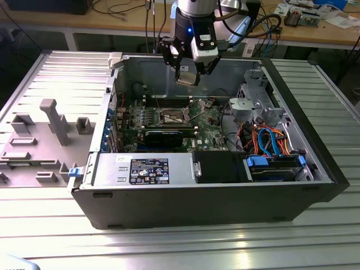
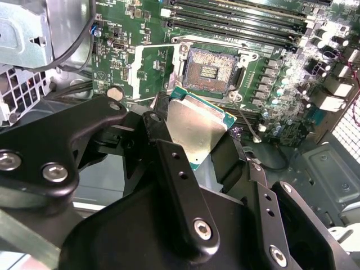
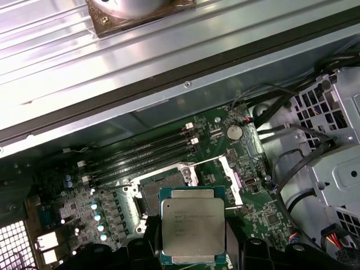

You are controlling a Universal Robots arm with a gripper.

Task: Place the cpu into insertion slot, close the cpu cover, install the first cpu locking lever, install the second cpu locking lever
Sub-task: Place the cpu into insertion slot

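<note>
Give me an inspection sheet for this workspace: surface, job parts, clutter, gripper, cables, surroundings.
Surface: slatted metal table, open computer case on it.
Job's things: cpu held in the air over the case; slot empty; cover swung open.
Clutter: grey fixture blocks on the exterior view's left.
Grippers: one gripper, shut on cpu.
Cables: orange and blue cables inside the case.
Surroundings: wooden bench behind the table.
</note>
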